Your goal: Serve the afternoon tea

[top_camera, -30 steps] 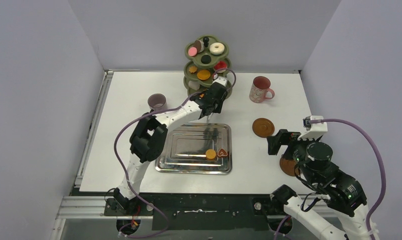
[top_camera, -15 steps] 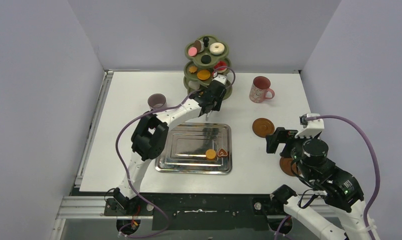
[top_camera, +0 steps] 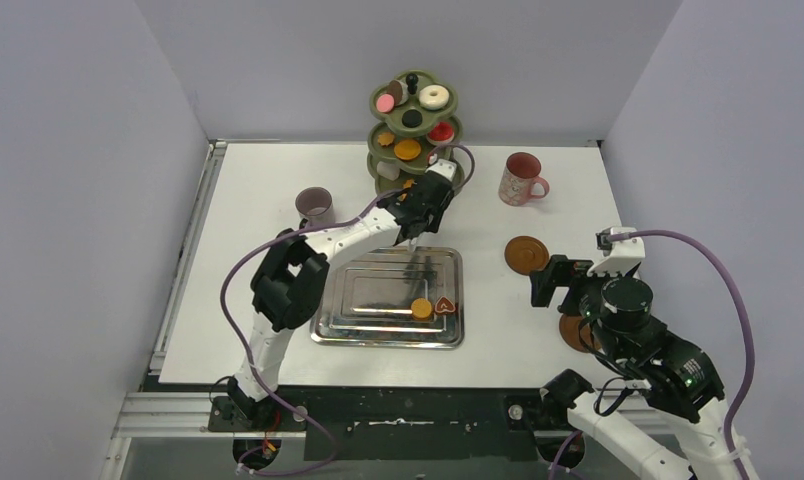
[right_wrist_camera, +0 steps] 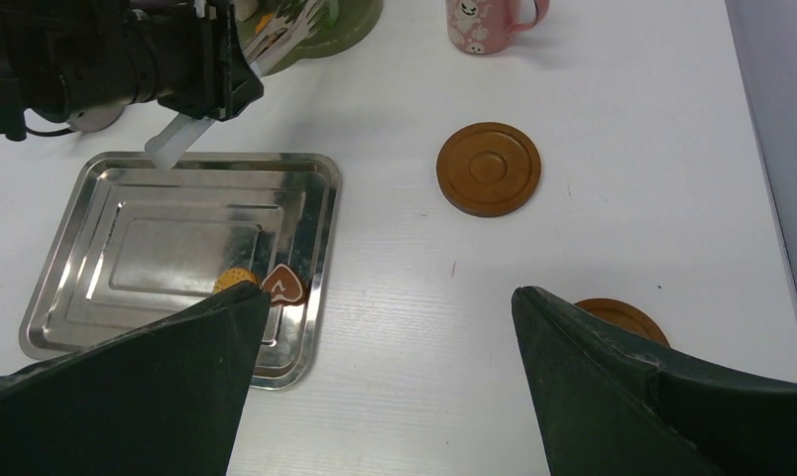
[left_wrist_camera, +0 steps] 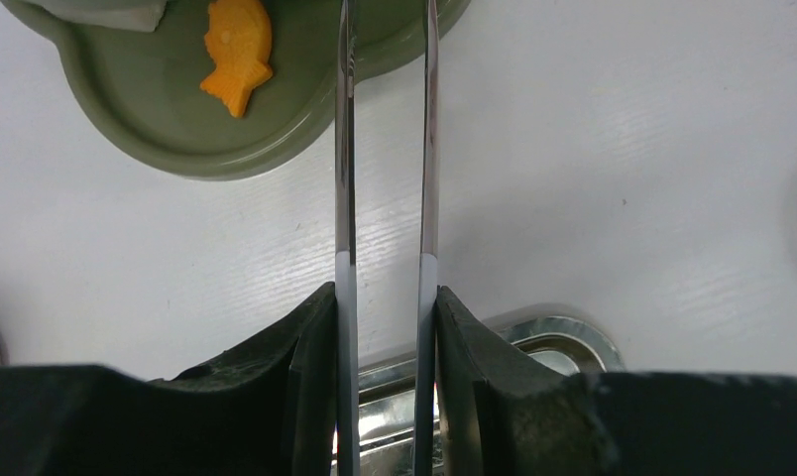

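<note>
White table (top_camera: 258, 200), steel tray (top_camera: 378, 285), olive tiered stand (left_wrist_camera: 157, 109), mauve mug (top_camera: 315, 206), pink mug (top_camera: 521, 179), brown coaster (top_camera: 526, 254), second coaster (right_wrist_camera: 618, 315)

Two mugs (top_camera: 521, 179), two coasters (right_wrist_camera: 489, 168), one stand (left_wrist_camera: 147, 109), one tray (right_wrist_camera: 167, 238), one tongs (left_wrist_camera: 346, 149)

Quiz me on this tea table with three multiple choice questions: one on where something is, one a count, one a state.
1. Where is the pink mug? A on the stand; B on the table, far right; C on a coaster.
2. How many sweets lie in the tray? A none; B two; C four.
3. The right hand is: A shut on a mug; B shut on a coaster; C open, empty.

1 B: it stands on bare tabletop near the far right corner.
2 B: one orange, one brown, side by side.
3 C: its jaws stand wide apart with nothing between them.
</note>
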Motion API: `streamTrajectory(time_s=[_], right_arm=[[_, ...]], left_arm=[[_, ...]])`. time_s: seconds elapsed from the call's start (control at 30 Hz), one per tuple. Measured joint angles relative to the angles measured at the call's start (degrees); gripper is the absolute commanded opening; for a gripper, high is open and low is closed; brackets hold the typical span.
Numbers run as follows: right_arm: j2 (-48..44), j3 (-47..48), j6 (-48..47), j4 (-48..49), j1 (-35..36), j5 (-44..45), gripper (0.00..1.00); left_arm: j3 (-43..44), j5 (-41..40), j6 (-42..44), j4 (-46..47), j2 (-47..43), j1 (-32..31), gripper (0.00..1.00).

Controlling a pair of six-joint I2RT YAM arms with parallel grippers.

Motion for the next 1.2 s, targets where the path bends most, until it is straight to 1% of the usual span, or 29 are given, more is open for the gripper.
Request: streamTrajectory(time_s=[0.2, 0.47, 0.83, 1.2], right_arm=[[-0.31, -0.57, 0.11, -0.17, 0.0, -0.04, 1.0], [-0.79, -0.57, 0.09, -0.2, 0.0, 0.0, 1.0], [-0.57, -0.57, 0.09, -0.13, 0.0, 0.07, 1.0], [3.76, -0.57, -0.07, -0.09, 0.0, 0.42, 1.0]], left_arm=[[-3.02, -0.9, -0.79, -0.2, -1.01, 0.04, 0.22], [-2.08, -0.92, -1.09, -0.44, -0.04, 0.44, 0.21], [4.11, -0.35, -1.05, -1.62, 5.38, 2.05, 0.21], [14.23, 1.05, -0.11, -1.79, 12.55, 3.39, 0.21]])
